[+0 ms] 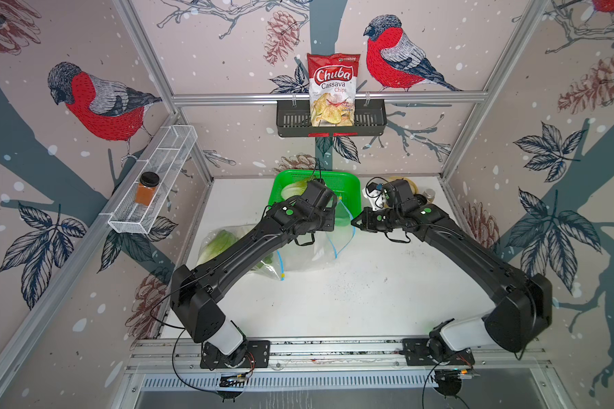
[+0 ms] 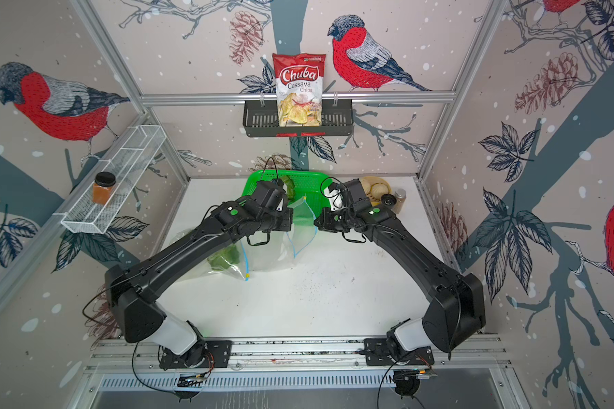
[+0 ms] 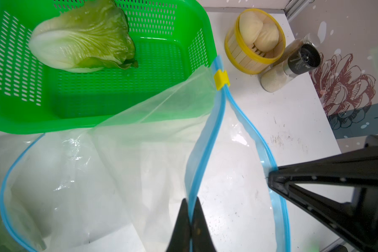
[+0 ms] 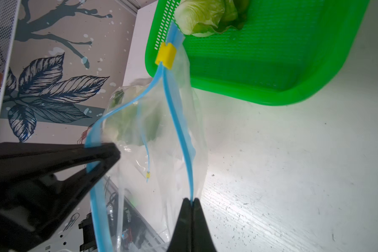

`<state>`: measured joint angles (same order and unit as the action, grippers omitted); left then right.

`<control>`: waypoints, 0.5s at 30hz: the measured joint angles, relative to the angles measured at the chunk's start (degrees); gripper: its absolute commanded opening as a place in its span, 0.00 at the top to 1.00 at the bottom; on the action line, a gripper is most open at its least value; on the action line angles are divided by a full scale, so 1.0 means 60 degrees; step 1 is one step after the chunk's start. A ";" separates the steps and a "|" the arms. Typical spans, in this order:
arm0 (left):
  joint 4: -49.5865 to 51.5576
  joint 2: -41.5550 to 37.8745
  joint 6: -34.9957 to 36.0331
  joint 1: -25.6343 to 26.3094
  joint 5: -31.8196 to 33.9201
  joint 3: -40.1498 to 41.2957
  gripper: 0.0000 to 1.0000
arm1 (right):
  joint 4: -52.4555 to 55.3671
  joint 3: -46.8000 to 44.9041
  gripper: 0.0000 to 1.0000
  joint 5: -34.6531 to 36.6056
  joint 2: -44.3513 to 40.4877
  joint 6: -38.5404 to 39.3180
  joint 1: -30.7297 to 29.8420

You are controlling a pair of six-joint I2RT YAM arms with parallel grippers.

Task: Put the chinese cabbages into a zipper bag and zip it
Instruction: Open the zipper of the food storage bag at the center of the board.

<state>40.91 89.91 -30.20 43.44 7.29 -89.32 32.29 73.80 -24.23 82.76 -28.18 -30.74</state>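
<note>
Holding the clear blue-zippered plastic bag (image 3: 118, 163) open, evidently for loading: left gripper (image 3: 190, 203) and right gripper (image 4: 191, 201) each closed on one lip. A pale-green leafy cabbage (image 3: 81, 41) lies in the green perforated basket (image 3: 74, 124), desk's far edge.

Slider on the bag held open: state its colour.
The slider is yellow, on a blue zip track; clearest in the right wrist view.
</note>
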 measured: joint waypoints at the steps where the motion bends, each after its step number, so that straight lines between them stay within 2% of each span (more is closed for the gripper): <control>1: 0.0087 0.0000 -0.0055 0.0000 0.0069 -0.0135 1.00 | 0.0044 -0.0015 0.95 0.0036 0.0022 0.0066 0.0029; 5: 0.0594 0.0066 -0.0481 0.0007 0.0313 -0.0889 1.00 | 0.0328 -0.0073 0.89 0.0477 0.0295 0.0302 0.0124; 7: 0.0736 0.0087 -0.0718 0.0029 0.0368 -0.1031 1.00 | 0.0426 -0.0073 0.83 0.0710 0.0455 0.0433 0.0127; 10: 0.0787 0.0015 -0.0987 0.0073 0.0361 -0.0670 1.00 | 0.0499 0.0058 0.75 0.0929 0.0667 0.0634 0.0127; 12: 0.0798 -0.0018 -0.1089 0.0080 0.0368 -0.0433 1.00 | 0.0499 0.0164 0.73 0.0962 0.0678 0.0696 0.0124; 15: 0.0783 -0.0022 -0.1155 0.0091 0.0488 -0.0229 1.00 | 0.0441 0.0299 0.62 0.0980 0.0579 0.0729 0.0120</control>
<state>45.60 89.78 -37.12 43.99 10.22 -90.70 34.94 75.59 -18.35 86.24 -23.81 -30.02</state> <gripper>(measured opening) 0.049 0.328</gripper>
